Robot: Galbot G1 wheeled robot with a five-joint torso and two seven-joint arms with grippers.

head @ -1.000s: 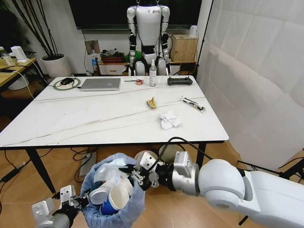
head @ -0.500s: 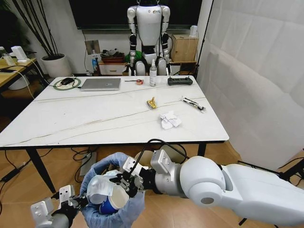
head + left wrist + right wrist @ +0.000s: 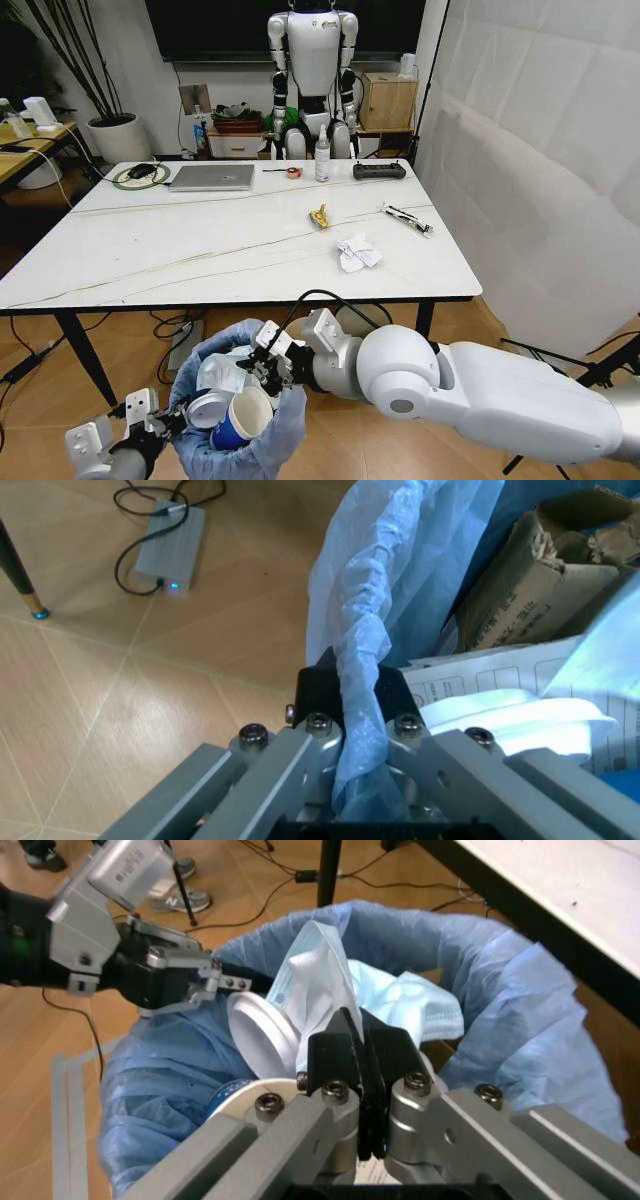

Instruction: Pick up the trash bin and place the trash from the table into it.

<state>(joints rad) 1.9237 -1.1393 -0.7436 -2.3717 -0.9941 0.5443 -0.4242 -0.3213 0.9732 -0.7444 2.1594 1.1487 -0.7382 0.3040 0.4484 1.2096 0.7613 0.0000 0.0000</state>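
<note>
So the left gripper (image 3: 150, 418) sits low on the left side of the trash bin (image 3: 240, 440), clamped down on the rim with the blue bag (image 3: 365, 667) bunched between its fingers. My guess is it holds the bin up below the table (image 3: 150, 260) edge so the other arm only has a short trip. The bin is just in front of the table's near edge, down toward the floor, and it's already pretty stuffed: a blue paper cup (image 3: 240, 420), white lids and some brown cardboard (image 3: 530, 585) are in there.

Right over the bin's mouth is the right gripper (image 3: 262, 366). Its fingers are pressed together, pinching a thin pale-blue and white face mask (image 3: 320, 982) that hangs into the bag. Looks to me like it's carrying that piece inside the rim so it drops in rather than on the floor.

Further right and behind the bin, on the tabletop, there's still a crumpled white tissue (image 3: 356, 252), a yellow snack wrapper (image 3: 319, 216) and a small striped wrapper (image 3: 408, 219). So I'd say the job's well along but not finished.
</note>
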